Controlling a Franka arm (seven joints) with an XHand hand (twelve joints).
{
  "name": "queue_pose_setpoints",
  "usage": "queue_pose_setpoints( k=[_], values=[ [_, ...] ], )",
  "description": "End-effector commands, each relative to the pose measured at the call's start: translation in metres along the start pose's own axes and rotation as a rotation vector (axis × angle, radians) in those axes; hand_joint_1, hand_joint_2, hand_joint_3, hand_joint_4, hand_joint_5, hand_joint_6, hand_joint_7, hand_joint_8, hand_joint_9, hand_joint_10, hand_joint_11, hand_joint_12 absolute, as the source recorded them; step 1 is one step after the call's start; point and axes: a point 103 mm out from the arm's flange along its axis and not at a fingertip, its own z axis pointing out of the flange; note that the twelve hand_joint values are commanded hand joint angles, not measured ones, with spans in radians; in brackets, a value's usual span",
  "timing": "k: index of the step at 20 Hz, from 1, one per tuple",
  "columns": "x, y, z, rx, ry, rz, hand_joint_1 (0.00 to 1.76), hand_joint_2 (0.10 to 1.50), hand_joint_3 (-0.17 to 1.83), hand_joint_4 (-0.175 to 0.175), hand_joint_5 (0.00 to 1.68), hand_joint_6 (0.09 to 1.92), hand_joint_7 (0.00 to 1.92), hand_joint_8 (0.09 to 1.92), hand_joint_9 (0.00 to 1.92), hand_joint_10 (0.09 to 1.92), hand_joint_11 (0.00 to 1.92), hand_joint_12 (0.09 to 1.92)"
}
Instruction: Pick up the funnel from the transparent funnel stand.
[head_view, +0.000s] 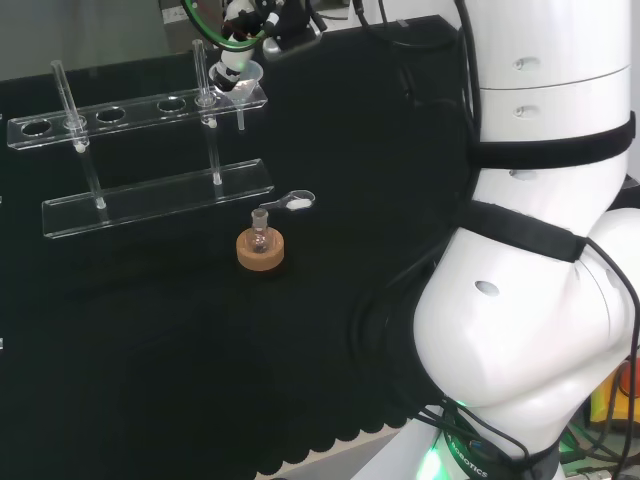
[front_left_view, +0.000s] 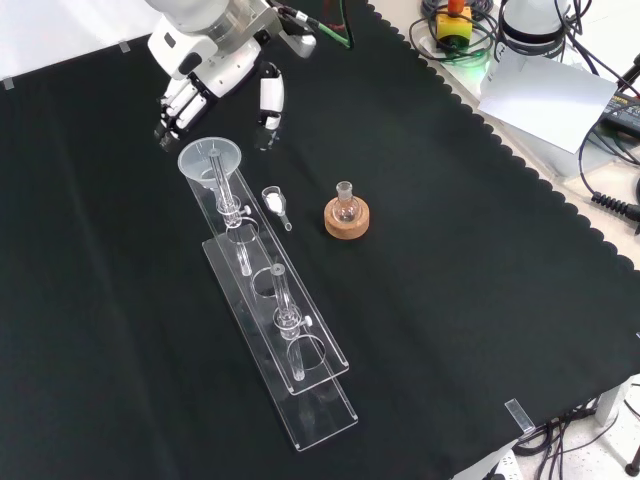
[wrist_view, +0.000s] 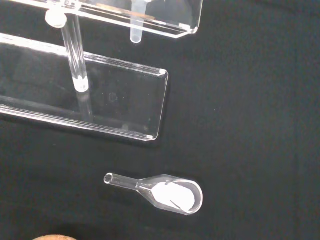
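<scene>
Covering most of every view, the black cloth (front_left_view: 480, 300) carries the ware, and the largest piece on it is the transparent funnel stand (front_left_view: 300, 370), a two-tier clear rack that runs from the upper left of the front view's centre down toward the lower middle; in the head view it lies across the upper left. Next in size is the hand (front_left_view: 205, 70), at the upper left of the front view, just above the stand's far end; its dark-tipped fingers hang relaxed and apart, with the thumb out to one side, and they close on nothing. The funnel (front_left_view: 211, 160) sits in the end hole of the stand's top tier, directly below the hand, its wide clear cone above the shelf and its stem reaching down through the hole; in the head view it shows at the upper middle, tight against the hand, and whether they touch I cannot tell. Smaller still, a cork ring (front_left_view: 347, 219) holding a small glass flask (front_left_view: 345, 205) stands near the front view's centre, and a little glass scoop (front_left_view: 274, 204) with white powder lies between it and the stand. The funnel looks light, rigid, smooth and probably brittle, so it would likely slip under a careless pinch; I judge the cone's rim the best place to take hold, lifting straight up so the stem clears the hole.
</scene>
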Motion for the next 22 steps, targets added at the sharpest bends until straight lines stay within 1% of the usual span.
queue_pose_setpoints(
  k=[1, 5, 11, 13, 14, 15, 16, 17, 18, 19, 22],
  values=[
    [0.001, 0.005, 0.0, 0.006, -0.023, 0.005, 0.55, 0.79, 0.26, -0.05, 0.12, 0.09, 0.0, 0.4, 0.03, 0.93, 0.43, 1.48],
    [0.003, 0.01, -0.001, 0.025, -0.033, -0.006, 0.56, 0.78, 0.26, -0.062, 0.1, 0.09, 0.0, 0.45, 0.05, 0.94, 0.44, 1.48],
    [0.009, 0.018, 0.002, 0.047, -0.044, -0.019, 0.58, 0.76, 0.27, -0.056, 0.03, 0.09, 0.0, 0.46, 0.05, 0.95, 0.49, 1.46],
    [0.01, 0.019, 0.002, 0.043, -0.051, -0.021, 0.58, 0.76, 0.27, -0.054, 0.02, 0.09, 0.0, 0.46, 0.06, 0.95, 0.5, 1.46],
    [0.01, 0.02, 0.003, 0.031, -0.057, -0.021, 0.59, 0.76, 0.27, -0.053, 0.02, 0.09, 0.0, 0.45, 0.06, 0.95, 0.5, 1.45],
    [0.01, 0.021, 0.003, 0.036, -0.061, -0.02, 0.58, 0.75, 0.28, -0.051, 0.02, 0.09, 0.0, 0.44, 0.05, 0.95, 0.51, 1.44],
    [0.01, 0.021, 0.003, 0.05, -0.06, -0.019, 0.58, 0.75, 0.28, -0.044, 0.02, 0.09, 0.0, 0.42, 0.05, 0.95, 0.52, 1.44],
    [0.016, 0.022, 0.002, 0.063, -0.075, -0.023, 0.58, 0.74, 0.29, -0.037, 0.02, 0.09, 0.0, 0.41, 0.05, 0.96, 0.53, 1.43],
    [0.017, 0.023, 0.002, 0.066, -0.072, -0.041, 0.58, 0.74, 0.29, -0.028, 0.02, 0.09, 0.0, 0.39, 0.04, 0.96, 0.54, 1.43],
    [0.016, 0.023, 0.002, 0.065, -0.073, -0.052, 0.57, 0.73, 0.3, -0.017, 0.02, 0.09, 0.0, 0.36, 0.04, 0.96, 0.55, 1.42],
    [0.012, 0.023, 0.002, 0.051, -0.081, -0.057, 0.58, 0.73, 0.31, 0.009, 0.02, 0.09, 0.0, 0.31, 0.03, 0.97, 0.57, 1.41]
  ],
)
